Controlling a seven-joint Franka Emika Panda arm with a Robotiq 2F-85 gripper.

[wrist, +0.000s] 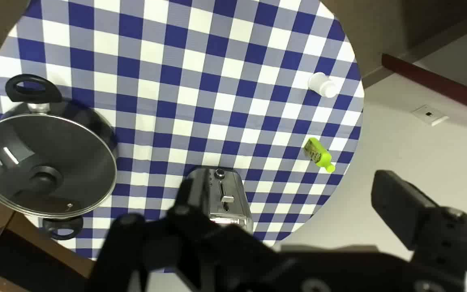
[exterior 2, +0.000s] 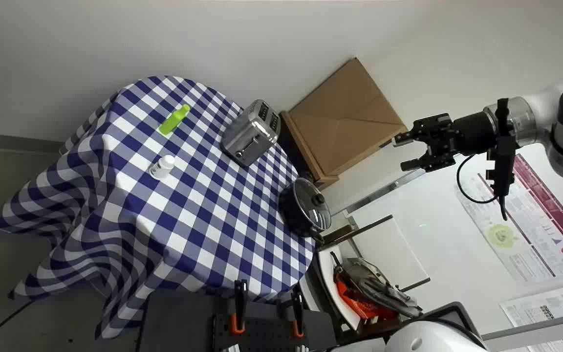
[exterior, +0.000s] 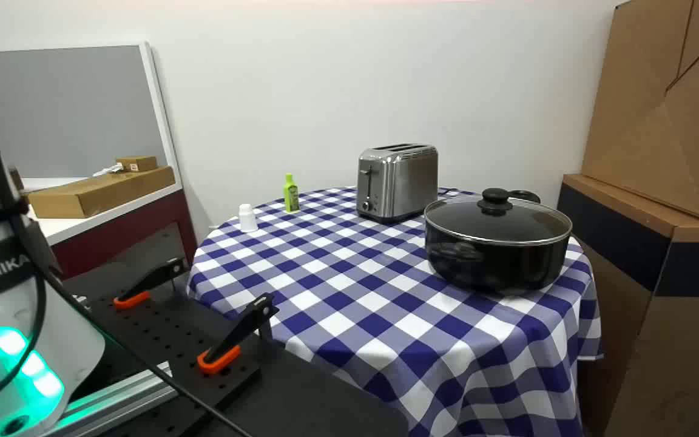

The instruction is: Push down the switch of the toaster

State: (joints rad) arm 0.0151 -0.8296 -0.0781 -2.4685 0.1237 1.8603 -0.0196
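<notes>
The silver toaster [exterior: 397, 182] stands upright on the round counter [exterior: 337, 279], near the white wall [exterior: 295, 79]. Its lever [wrist: 227, 198] sticks out at the front, and a little round knob [wrist: 219, 174] sits below it. Two long slots [exterior 2: 274, 122] run across its top.

The gripper [exterior 2: 406, 152] is up in the air, well apart from the toaster. Its two fingers [wrist: 399, 207] are spread wide. In the wrist view, one finger hides part of the toaster.

A big black pot [exterior: 498, 267] sits near the toaster, close to the edge of the counter. It has a see-through glass lid [exterior: 531, 224] on top and a black handle [wrist: 39, 96] on each side. Over on the other side of the toaster are a bright green bottle [exterior: 290, 197] and a small white bottle [exterior: 247, 218]. Both stand upright, near each other. A blue and white checked cloth [exterior: 507, 370] covers the counter and hangs down past its edge.

In an exterior view, two black clamps [exterior: 237, 334] with orange ends sit on a dark board [exterior: 170, 331] full of holes, and green lights [exterior: 31, 364] glow on the white robot arm [exterior: 73, 352].
</notes>
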